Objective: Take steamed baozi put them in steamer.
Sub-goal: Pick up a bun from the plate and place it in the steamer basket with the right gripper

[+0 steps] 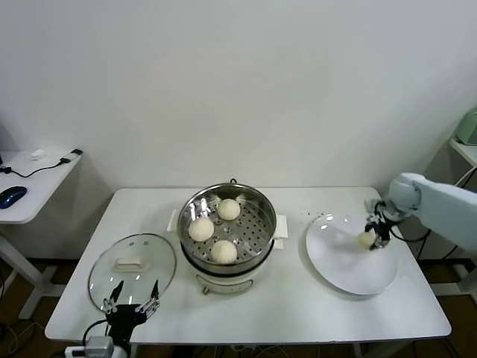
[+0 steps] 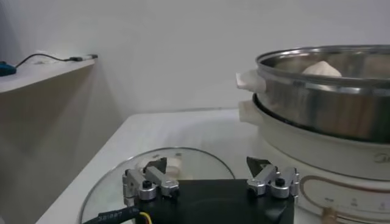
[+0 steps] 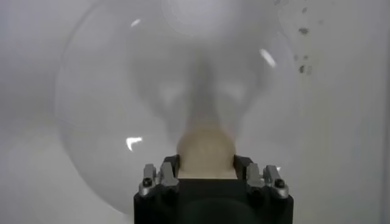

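Between right tool (image 3: 206,176) pads: baozi (image 3: 206,152) (underside hidden)

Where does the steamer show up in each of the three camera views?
Head view: the steamer stands mid-table, holding three buns, between the glass lid and the white plate.
Left wrist view: its steel wall and white base fill the right side, beyond the open left gripper.
Right wrist view: not in it.
Shared landmark, head and left wrist: the glass lid.

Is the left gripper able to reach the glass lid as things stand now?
Probably yes. The left gripper is open at the near rim of the glass lid, and nothing lies between them.
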You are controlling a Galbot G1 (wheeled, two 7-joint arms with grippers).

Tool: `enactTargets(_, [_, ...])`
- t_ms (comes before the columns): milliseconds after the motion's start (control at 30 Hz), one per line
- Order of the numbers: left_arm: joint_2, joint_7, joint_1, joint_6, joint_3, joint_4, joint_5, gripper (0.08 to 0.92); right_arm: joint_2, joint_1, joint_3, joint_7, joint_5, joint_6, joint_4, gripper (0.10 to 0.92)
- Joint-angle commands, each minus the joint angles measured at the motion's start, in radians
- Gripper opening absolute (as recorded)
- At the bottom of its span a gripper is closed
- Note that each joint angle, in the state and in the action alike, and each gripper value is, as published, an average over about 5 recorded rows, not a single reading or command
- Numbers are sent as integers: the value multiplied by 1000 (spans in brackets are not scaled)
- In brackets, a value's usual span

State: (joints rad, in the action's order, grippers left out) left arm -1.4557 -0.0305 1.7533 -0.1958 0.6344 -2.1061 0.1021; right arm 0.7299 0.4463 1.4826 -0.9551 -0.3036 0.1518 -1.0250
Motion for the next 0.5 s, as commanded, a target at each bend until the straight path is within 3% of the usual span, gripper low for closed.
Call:
enactTargets(33, [3, 0, 3, 1, 0, -8, 0, 823, 95, 619, 424, 14, -450, 63, -279, 602])
enactTargets(200, [9, -1, 6, 2, -10, -21, 4, 823, 216, 773, 435, 76, -688, 137, -418, 602])
enactTargets(500, [14, -1, -5, -1, -29, -33, 0, 823, 444, 714, 322, 208, -863, 248, -513, 602])
